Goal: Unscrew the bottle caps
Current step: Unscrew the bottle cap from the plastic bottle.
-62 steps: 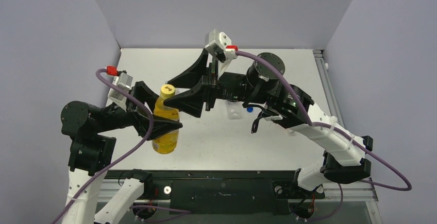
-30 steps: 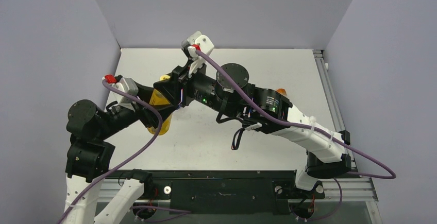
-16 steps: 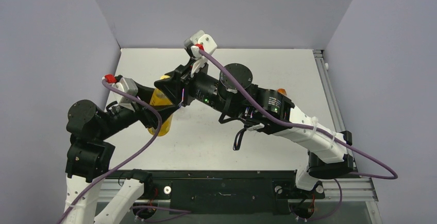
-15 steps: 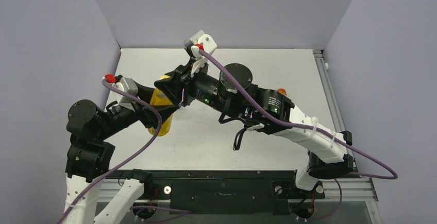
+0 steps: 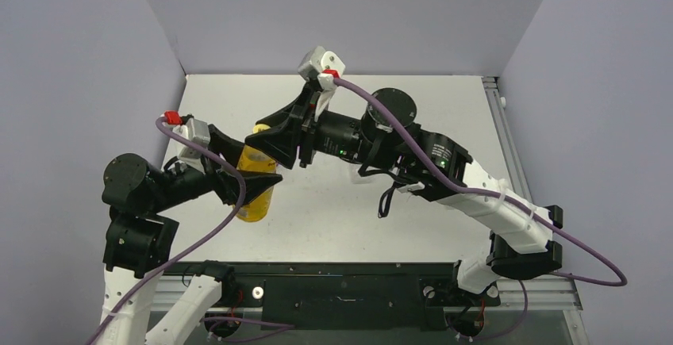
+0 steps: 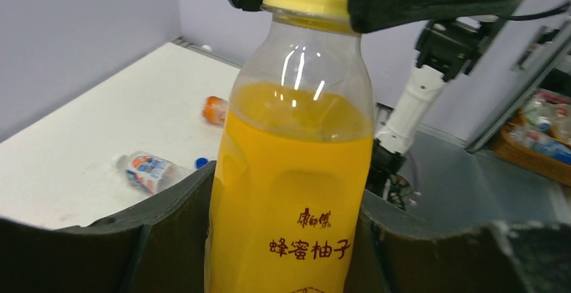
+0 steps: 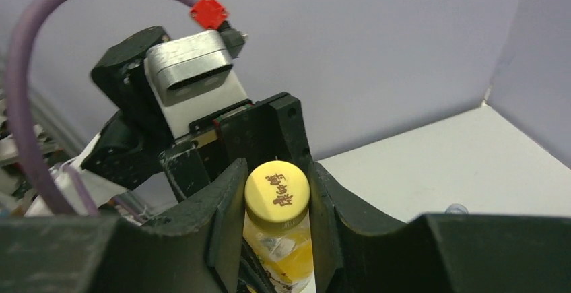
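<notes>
Grips the yellow juice bottle [image 6: 296,151] around its body with the left gripper [image 6: 289,229] (upright, toward the worktop's [image 5: 444,99] left edge); clamps the right gripper [image 7: 275,204] on its yellow cap [image 7: 277,186].

— How are your arms set?
— My left hand [image 6: 289,239] clamps the yellow bottle [image 6: 296,145] by its body. My right arm [image 5: 444,166] reaches across, my right hand [image 7: 277,178] pinched tight on the yellow cap [image 7: 277,197], just above the left.

Red "康师傅" above "蜂蜜柚子" on the yellow juice bottle [image 6: 296,192]; small red characters atop its yellow cap [image 7: 277,195].
</notes>
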You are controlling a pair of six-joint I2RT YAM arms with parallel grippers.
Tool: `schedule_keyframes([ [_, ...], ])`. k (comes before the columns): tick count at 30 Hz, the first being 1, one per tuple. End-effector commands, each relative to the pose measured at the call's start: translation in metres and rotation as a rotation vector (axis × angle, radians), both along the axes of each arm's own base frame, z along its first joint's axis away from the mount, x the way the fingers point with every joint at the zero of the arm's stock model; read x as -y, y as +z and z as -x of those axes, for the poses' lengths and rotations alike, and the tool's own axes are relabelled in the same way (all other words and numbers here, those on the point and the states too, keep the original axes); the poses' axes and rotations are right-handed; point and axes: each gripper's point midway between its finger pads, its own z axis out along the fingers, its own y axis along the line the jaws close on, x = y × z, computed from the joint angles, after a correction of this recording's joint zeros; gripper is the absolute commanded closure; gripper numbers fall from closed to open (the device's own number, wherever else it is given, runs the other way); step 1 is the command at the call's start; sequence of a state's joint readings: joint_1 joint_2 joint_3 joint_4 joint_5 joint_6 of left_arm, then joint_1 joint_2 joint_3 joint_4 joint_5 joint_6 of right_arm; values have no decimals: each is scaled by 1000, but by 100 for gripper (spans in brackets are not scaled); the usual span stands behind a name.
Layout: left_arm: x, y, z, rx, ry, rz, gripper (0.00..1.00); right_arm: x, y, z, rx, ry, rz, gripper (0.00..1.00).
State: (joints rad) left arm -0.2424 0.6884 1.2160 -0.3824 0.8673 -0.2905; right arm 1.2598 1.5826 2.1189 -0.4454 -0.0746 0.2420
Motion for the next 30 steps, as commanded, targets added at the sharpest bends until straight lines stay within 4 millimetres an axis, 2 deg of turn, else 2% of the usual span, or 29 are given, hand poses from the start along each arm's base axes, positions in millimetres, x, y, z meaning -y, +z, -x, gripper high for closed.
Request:
schedule_keyframes([
  [1,14,29,40,-41,-234,91,79,40,51,63,135,355,-163,100],
  [3,16,35,51,-74,-298,115,79,47,53,76,157,431,-177,100],
  [7,17,39,59,-105,-350,123,81,49,49,87,168,502,-165,100],
  [11,18,36,58,-108,-355,119,82,43,41,79,167,475,-121,100],
  [12,18,36,58,-101,-353,116,83,41,39,72,160,437,-114,96],
  [13,18,35,56,-93,-346,117,83,41,39,66,155,403,-111,89],
  [14,18,33,54,-82,-335,110,83,42,43,50,139,301,-121,64],
  [15,17,33,48,-72,-307,112,83,42,43,43,126,246,-123,37],
  [16,16,29,42,-43,-273,90,84,47,46,21,102,97,-134,30],
  [17,14,28,31,-28,-209,90,84,47,46,18,92,49,-136,24],
  [18,11,23,24,2,-164,59,84,52,47,0,66,-70,-144,23],
  [22,-1,12,-3,103,9,-11,89,45,41,-11,13,-209,-125,21],
  [26,-9,7,-13,145,84,-37,91,24,23,-16,-18,-236,-38,31],
  [30,-10,6,-13,153,96,-44,91,11,16,-16,-28,-225,-13,44],
])
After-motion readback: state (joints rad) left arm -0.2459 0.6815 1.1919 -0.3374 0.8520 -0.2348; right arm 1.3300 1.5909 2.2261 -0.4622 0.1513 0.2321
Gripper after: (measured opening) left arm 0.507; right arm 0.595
